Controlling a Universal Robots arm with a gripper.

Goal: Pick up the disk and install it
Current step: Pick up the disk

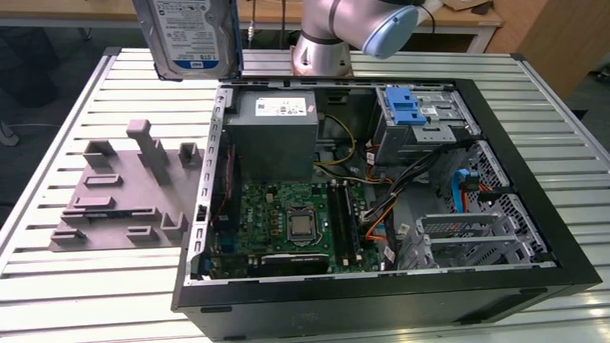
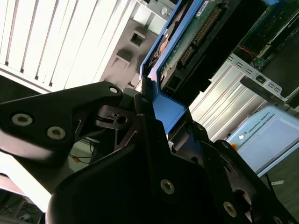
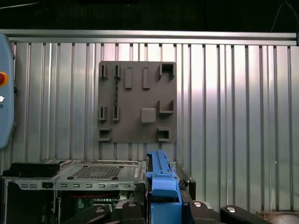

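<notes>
The disk hangs upright in the air above the far corner of the open computer case, on the exterior view's left, well clear of the slatted surface. The jaws grip it by its blue end tab, which leaves the whole body free to slide into a bay; in the second wrist view the pinch seems firm, though the contact is partly hidden. A grey holder lies beside the case. The drive cage, with its blue latch, sits inside the case, well apart from the disk
</notes>
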